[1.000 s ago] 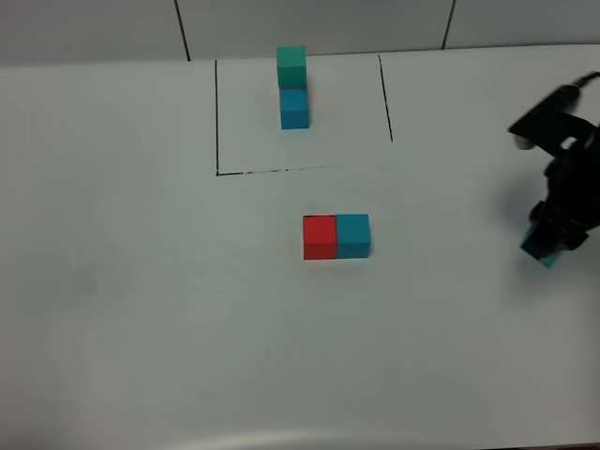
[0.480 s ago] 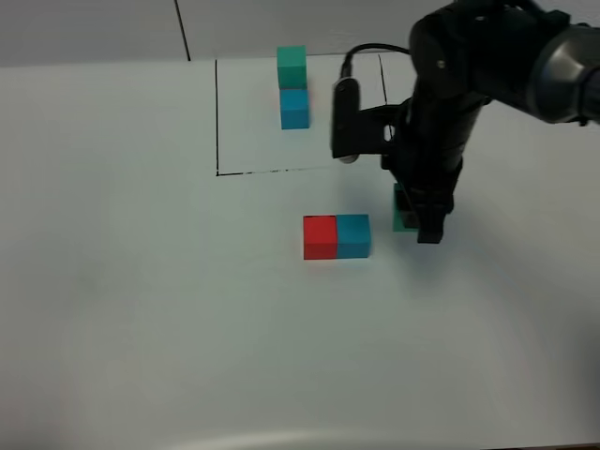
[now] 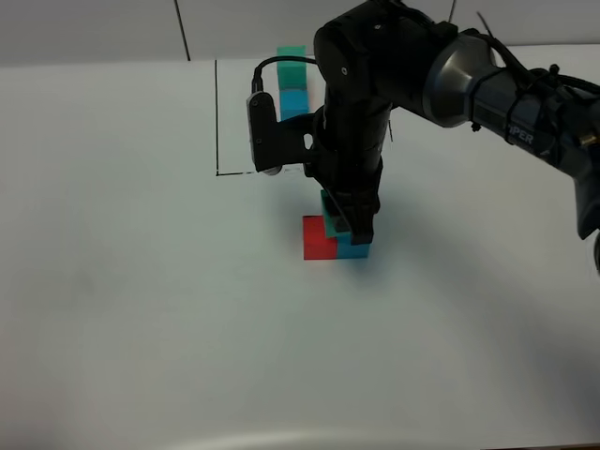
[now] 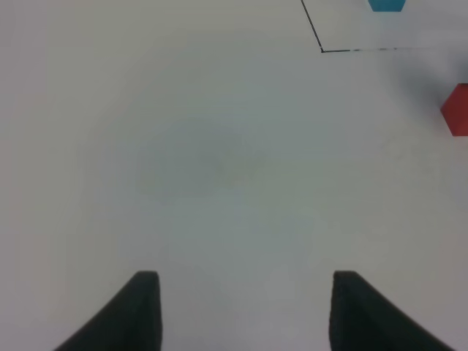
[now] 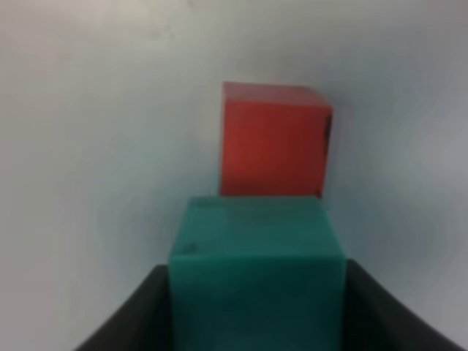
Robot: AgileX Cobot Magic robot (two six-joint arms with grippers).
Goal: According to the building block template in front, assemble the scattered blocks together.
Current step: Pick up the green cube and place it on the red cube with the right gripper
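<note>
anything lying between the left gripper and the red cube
No, the stretch is bare: in the left wrist view only white table runs from the left gripper to the red cube.

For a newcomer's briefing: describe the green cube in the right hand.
On the white table, a red cube and a blue cube sit side by side. The teal-green cube is over the blue one, clamped in the right hand; the other green cube stands in the black-lined frame.

We see a red cube (image 3: 317, 240), a blue cube (image 3: 356, 250), a teal-green cube (image 5: 256, 292), and thin black lines (image 3: 217, 112) on a white tabletop (image 3: 141, 281).
</note>
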